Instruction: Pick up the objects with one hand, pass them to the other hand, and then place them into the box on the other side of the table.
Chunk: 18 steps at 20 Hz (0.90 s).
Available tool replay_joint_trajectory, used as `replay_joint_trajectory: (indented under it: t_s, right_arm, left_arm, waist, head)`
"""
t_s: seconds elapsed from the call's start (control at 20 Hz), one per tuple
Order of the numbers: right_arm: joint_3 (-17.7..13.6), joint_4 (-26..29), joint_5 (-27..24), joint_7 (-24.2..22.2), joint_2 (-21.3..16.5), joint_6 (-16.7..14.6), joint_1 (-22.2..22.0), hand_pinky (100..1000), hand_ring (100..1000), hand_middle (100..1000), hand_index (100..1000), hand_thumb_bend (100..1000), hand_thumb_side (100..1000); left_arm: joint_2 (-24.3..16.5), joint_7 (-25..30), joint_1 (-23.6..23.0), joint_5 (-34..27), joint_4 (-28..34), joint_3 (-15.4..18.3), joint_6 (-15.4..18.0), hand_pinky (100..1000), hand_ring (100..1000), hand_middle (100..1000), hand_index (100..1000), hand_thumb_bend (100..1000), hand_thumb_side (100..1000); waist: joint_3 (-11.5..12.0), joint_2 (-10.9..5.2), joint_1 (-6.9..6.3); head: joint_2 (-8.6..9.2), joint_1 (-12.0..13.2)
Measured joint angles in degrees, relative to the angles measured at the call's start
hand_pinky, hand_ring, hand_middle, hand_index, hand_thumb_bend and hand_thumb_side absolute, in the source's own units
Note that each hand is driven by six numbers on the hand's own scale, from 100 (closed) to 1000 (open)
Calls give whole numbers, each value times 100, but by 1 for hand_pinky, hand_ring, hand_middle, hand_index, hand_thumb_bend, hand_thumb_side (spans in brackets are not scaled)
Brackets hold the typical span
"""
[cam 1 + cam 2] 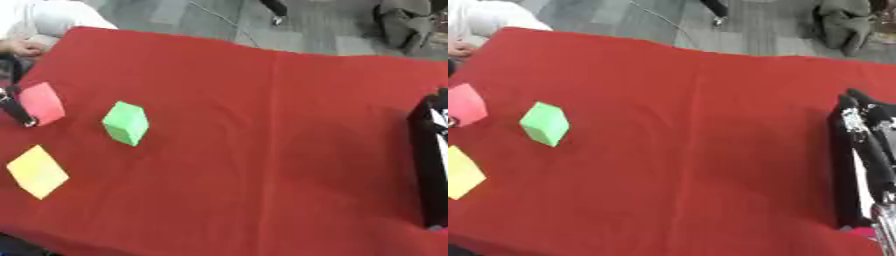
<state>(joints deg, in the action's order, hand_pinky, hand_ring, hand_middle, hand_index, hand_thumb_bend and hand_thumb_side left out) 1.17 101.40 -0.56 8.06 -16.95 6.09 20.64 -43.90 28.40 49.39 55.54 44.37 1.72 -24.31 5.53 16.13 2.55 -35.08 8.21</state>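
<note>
Left hand touching pink foam-like cube, finger state impossible to tell; probably light, soft, squashy, best pinched across opposite flat faces.

This looks like a lab or office test room, set up for a trial. A table draped in a red cloth fills the near ground, and beyond its far edge runs grey carpet-tile floor with a thin cable trailing across it. Far right, a grey heap, maybe a bag or cloth, lies on that floor. On the cloth sit plain foam blocks, pink, green and yellow, like test props, not household things.
</note>
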Motion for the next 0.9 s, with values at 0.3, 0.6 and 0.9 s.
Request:
replay_joint_trajectory:
  t_s: [0.3, 0.6, 0.9]
  right_arm:
    - [-1, 0, -19, 18, 1, 7, -4, 890, 1000, 873, 930, 100, 777]
    - [-2, 0, -20, 21, 1, 10, -5, 890, 1000, 873, 930, 100, 773]
    - [-2, -1, -20, 16, -2, -1, 54, 890, 1000, 873, 929, 100, 753]
  left_arm:
    - [65, -300, 14, -267, 2, 25, -60, 866, 793, 610, 552, 100, 100]
    - [53, -540, 33, -866, 416, 15, 7, 834, 745, 566, 516, 100, 100]
    - [-139, -594, -269, -1667, 1487, -160, 177, 820, 728, 558, 515, 100, 100]
  waist:
    - [-1, 0, 1]
    - [34, -2, 2]
    - [77, -46, 16]
  head:
    - [-1, -3]
    - [-8, -58]
    - [-12, -178]
